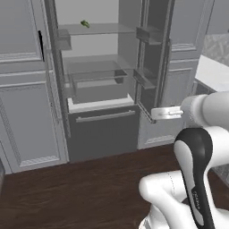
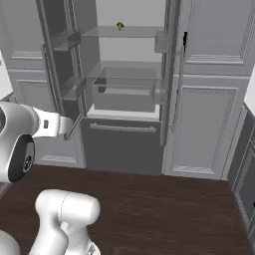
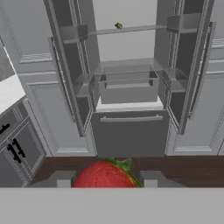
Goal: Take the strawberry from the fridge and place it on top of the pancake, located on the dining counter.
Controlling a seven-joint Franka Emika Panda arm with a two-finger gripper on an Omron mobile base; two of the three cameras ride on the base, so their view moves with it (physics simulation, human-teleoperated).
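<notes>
Hand view is showing the strawberry (image 3: 105, 175) sitting right between the two pale grey finger tips, its green leaves pointing up toward the fridge (image 3: 130, 131), so the gripper (image 3: 105, 181) is pinching the strawberry with its jaws drawn close around the fruit. The berry is already out of the fridge and well apart from it, hanging over the dark wood floor (image 3: 188, 166) in front of the bottom drawer (image 3: 130, 133). By my reading, the first half of the job is done: the fruit is picked and lifted clear. What is left is the carry to the dining counter and the setting down on the pancake; neither is appearing ahead of the fridge at this moment, so the base is probably needing to turn or drive first.

Both fridge doors are standing open. On the upper glass shelf (image 1: 96, 29), above the drawer, a small green leafy vegetable (image 1: 85, 23) is lying alone. Below that shelf, a clear bin (image 1: 96, 82) is looking empty, though its walls are faint and I cannot be sure. The door racks to either side of the shelf are also appearing bare. The bottom drawer is shut, so its contents are hidden.

Right of the fridge in the left base view, a pale countertop (image 1: 214, 74) is showing at the edge.
</notes>
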